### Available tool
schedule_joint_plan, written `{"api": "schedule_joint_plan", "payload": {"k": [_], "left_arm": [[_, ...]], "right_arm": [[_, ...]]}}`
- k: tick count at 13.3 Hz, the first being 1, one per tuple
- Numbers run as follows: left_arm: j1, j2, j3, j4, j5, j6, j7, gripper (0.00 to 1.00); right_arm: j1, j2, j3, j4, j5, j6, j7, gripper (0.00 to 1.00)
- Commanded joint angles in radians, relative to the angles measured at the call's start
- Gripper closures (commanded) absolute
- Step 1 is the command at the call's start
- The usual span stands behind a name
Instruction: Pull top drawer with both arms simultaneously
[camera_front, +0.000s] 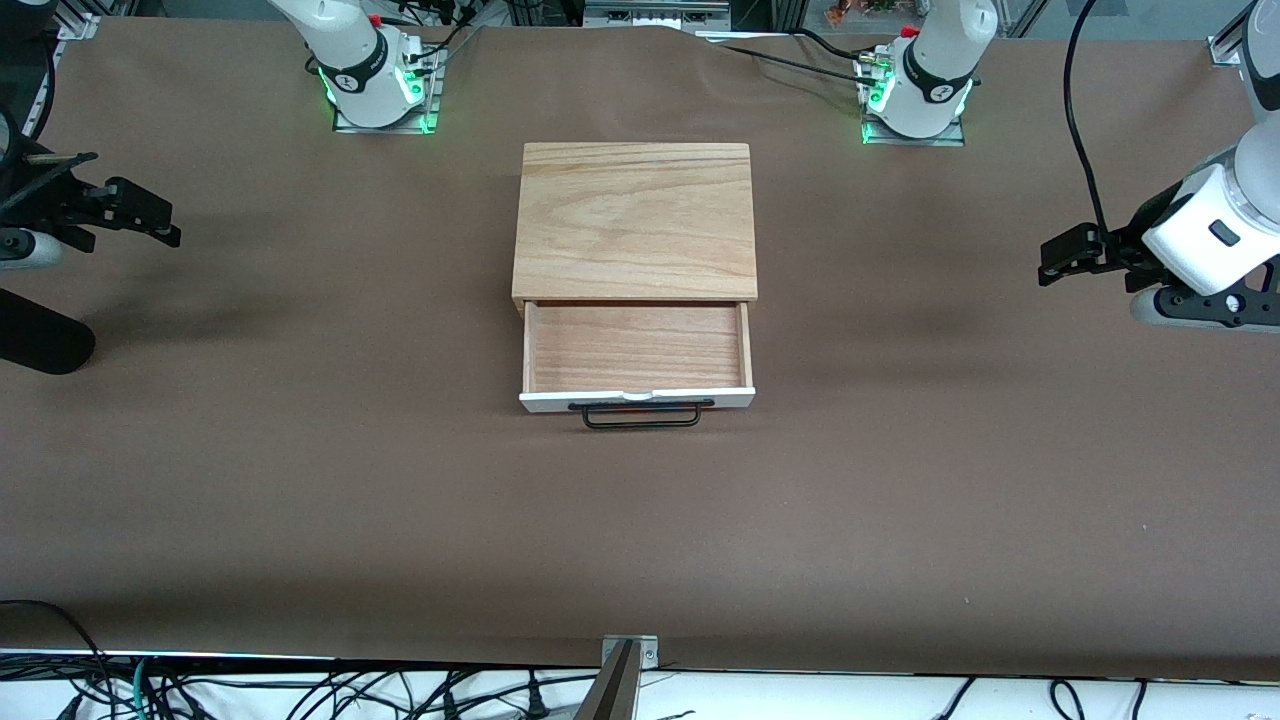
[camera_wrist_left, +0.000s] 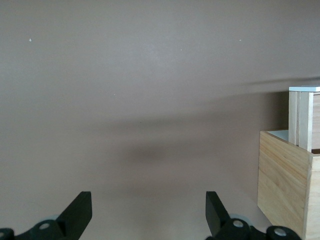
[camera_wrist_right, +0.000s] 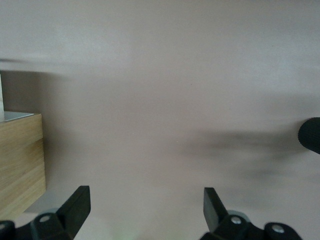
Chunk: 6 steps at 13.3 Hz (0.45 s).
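The table (camera_front: 300, 450) was covered in a matt brown sheet, smooth like paper or felt. The box's top board (camera_front: 635, 220) was pale wood with strong grain, satin rather than glossy. The top drawer (camera_front: 637, 348) had a light-wood floor and sides, a smooth white-painted front panel (camera_front: 540, 401), and a thin black wire handle (camera_front: 641, 415). Both arms wore glossy white shells with matt black joints.
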Motion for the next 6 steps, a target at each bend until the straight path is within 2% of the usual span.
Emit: {"api": "schedule_joint_plan", "payload": {"k": [1, 6], "left_arm": [[-0.003, -0.024, 0.003, -0.032, -0.018, 0.019, -0.004, 0.00], [-0.006, -0.017, 0.003, -0.028, -0.018, 0.020, -0.007, 0.00]], "right_arm": [[-0.008, 0.008, 0.004, 0.022, 0.017, -0.007, 0.010, 0.00], [-0.008, 0.008, 0.004, 0.021, 0.017, -0.007, 0.011, 0.00]]}}
